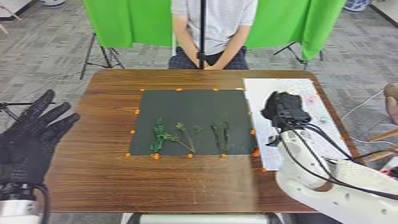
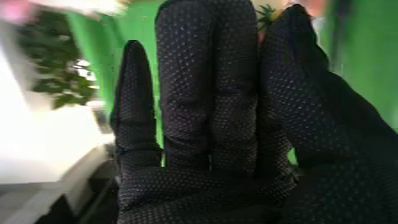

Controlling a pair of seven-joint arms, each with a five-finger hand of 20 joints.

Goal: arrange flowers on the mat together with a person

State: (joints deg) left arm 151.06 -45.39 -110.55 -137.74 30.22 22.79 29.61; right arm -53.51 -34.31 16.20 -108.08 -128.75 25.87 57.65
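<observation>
Since the green sprigs (image 1: 189, 140) are all lying side by side on the near half of the dark mat (image 1: 191, 107), the right hand (image 1: 286, 109) is off to their right and a bit farther out, over the white sheet (image 1: 269, 90) next to the mat on the brown surface (image 1: 98, 170). It's open btw, fingers straight, with a bit of greenery (image 2: 265, 14) by the tips in the wrist view, and the left hand (image 1: 28, 142) is open too, fingers spread, well left of the mat.
</observation>
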